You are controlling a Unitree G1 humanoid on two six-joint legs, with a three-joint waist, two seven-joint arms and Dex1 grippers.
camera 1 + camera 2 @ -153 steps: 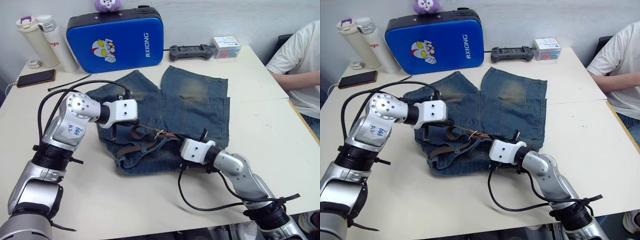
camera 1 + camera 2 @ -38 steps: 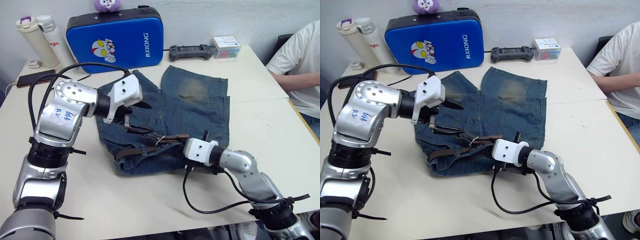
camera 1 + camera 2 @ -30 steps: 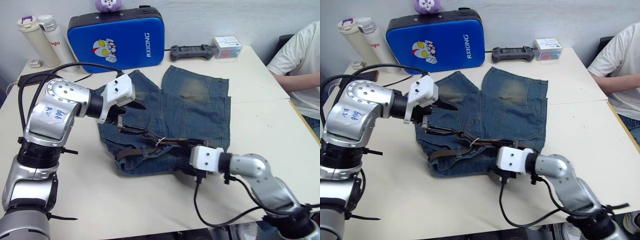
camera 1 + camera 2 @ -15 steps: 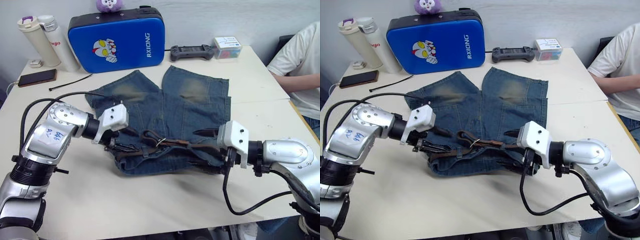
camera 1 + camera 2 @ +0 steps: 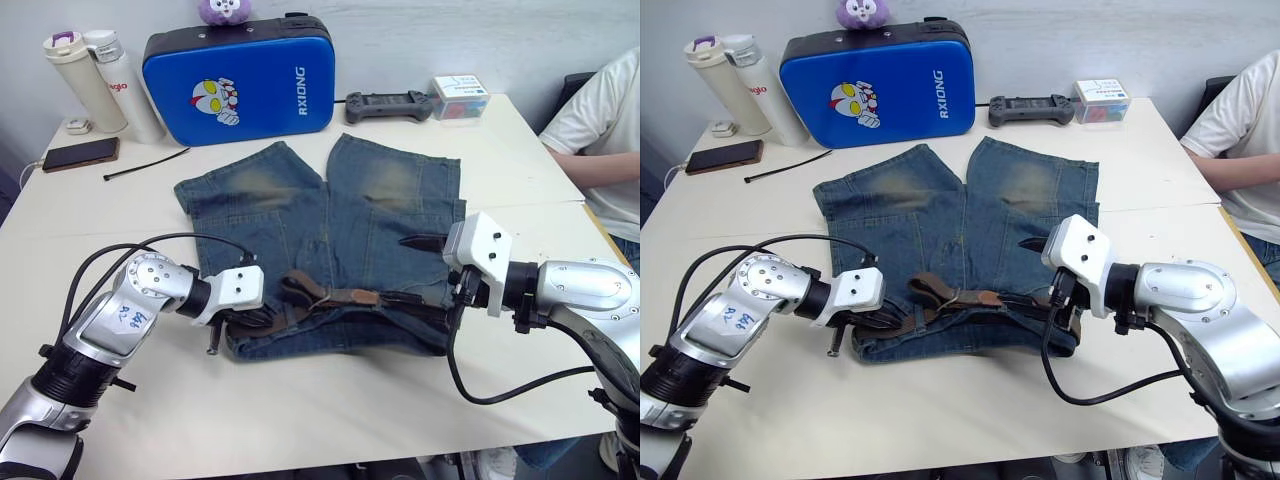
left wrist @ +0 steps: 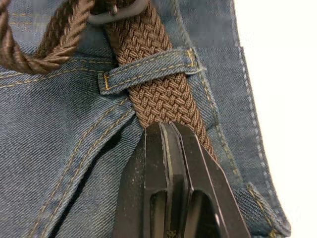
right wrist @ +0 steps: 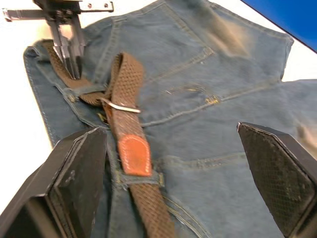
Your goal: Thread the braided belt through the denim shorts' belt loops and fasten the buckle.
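- The denim shorts [image 5: 330, 240] lay flat in the middle of the table [image 5: 300, 420], legs pointing to 12 o'clock and waistband along the near edge at 6 o'clock, which put the loops within reach of both arms.
- The braided belt [image 5: 345, 297] ran along that waistband; its woven strap passed under one belt loop [image 6: 148, 74] near the waistband's left end, so at least that loop looked threaded.
- The left gripper [image 6: 166, 136] sat at about 8 o'clock from the shorts' centre, its fingers pressed together with no gap, tips on the strap just short of that loop. It seemed to be pinning or nudging the belt there rather than pinching it; whether any strap was caught between the fingers I could not tell.
- The right gripper [image 7: 173, 163] hovered over the waistband's right part, at about 4 o'clock, fingers spread wide and empty, probably ready to take the belt's free end.
- The tan leather end [image 7: 134, 154] lay tucked by a loop, with the silver buckle [image 7: 120, 106] resting across the strap just beyond it, not fastened.
- The strap bunched into a loose fold near the middle, so slack probably needed drawing out before buckling.
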